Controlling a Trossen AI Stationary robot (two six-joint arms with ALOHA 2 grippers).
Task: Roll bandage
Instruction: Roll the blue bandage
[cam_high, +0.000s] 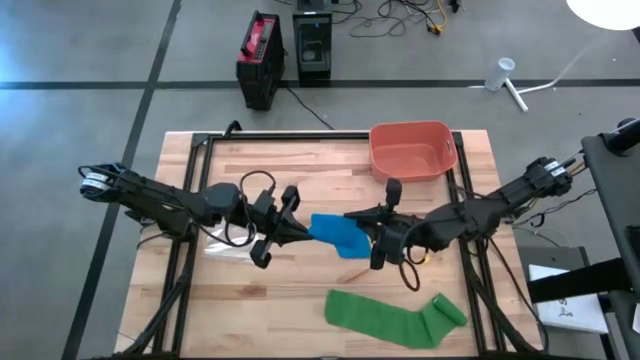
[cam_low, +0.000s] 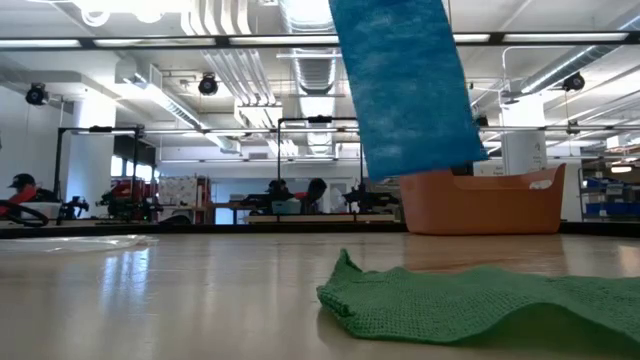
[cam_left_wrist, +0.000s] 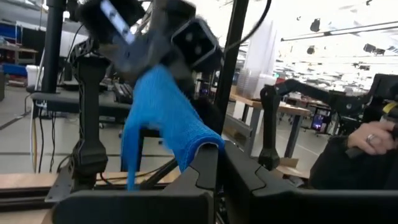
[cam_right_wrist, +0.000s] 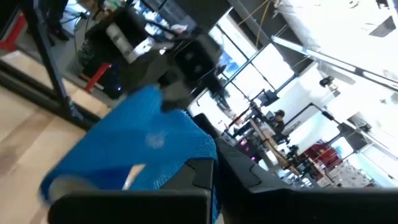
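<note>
Wooden table (cam_high: 300, 300), grey concrete floor (cam_high: 80, 60)

Two bandages, one blue (cam_high: 338, 236) and one green (cam_high: 395, 316); one orange bin (cam_high: 412, 150); two arms

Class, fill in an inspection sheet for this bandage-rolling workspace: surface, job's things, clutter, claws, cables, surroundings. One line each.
Surface: wooden table, pale planks with a dark frame.
Job's things: blue bandage held off the table between both arms; green bandage lying flat near the front edge.
Clutter: orange bin at the back edge; clear plastic wrapper under the left arm.
Claws: left claw shut on the blue bandage; right claw shut on its other end.
Cables: looped black cables on both arms; more on the floor behind the table.
Surroundings: black and red case on the floor; a person's hand beyond the table.
</note>
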